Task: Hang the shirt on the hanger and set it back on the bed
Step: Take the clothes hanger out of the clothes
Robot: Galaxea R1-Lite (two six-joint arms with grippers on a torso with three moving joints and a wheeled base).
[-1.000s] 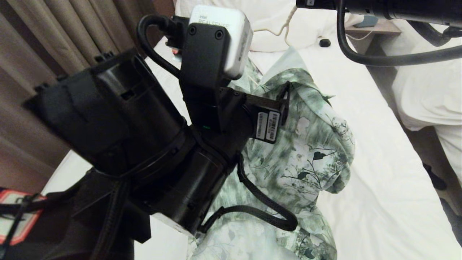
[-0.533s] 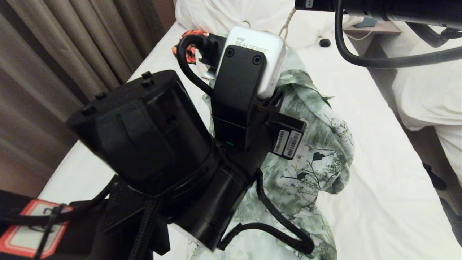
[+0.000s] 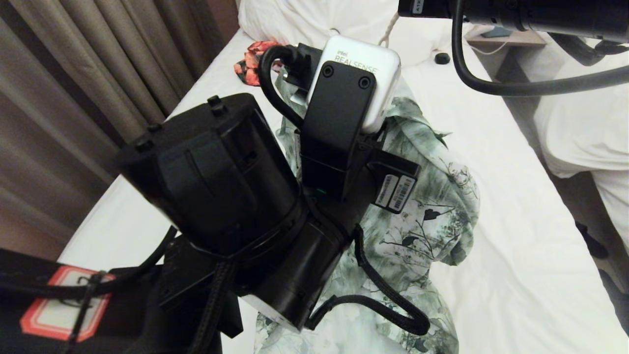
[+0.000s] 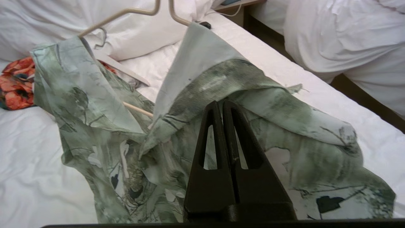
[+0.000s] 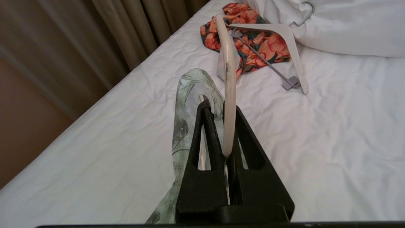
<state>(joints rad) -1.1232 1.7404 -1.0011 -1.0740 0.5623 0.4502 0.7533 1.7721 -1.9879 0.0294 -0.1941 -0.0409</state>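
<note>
The left gripper [image 4: 222, 106] is pinched closed at a dark green fold of the shirt [image 4: 284, 126], though whether cloth is truly caught between the tips is hard to tell. The right gripper [image 5: 218, 109] clamps the hanger [image 5: 229, 85], a thin, stiff, smooth cream rod. The shirt drapes half over it above the bed [image 3: 516, 236]: light, limp, thin woven fabric (likely to slide on so slick a rod). Best taken at the collar or shoulder seam, where it bunches thickest.
</note>
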